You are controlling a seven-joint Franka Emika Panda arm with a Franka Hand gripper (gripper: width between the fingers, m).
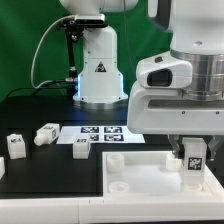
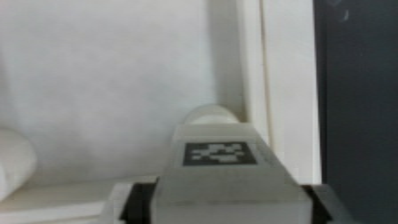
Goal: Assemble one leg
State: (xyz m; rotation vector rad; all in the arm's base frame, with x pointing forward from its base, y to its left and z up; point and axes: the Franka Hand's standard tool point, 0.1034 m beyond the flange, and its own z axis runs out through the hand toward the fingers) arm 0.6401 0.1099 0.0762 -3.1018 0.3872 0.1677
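My gripper is shut on a leg, a small white post with a black-and-white tag, and holds it over the large white panel near the exterior view's right rim. In the wrist view the leg fills the space between my black fingers, tag facing the camera, its far end close to the panel's raised rim. Three more legs lie on the black table: one far left, one, and one by the marker board.
The marker board lies flat behind the panel. The robot's white base stands at the back. The panel has round corner sockets, several of which show. A dark table strip runs beside the panel rim.
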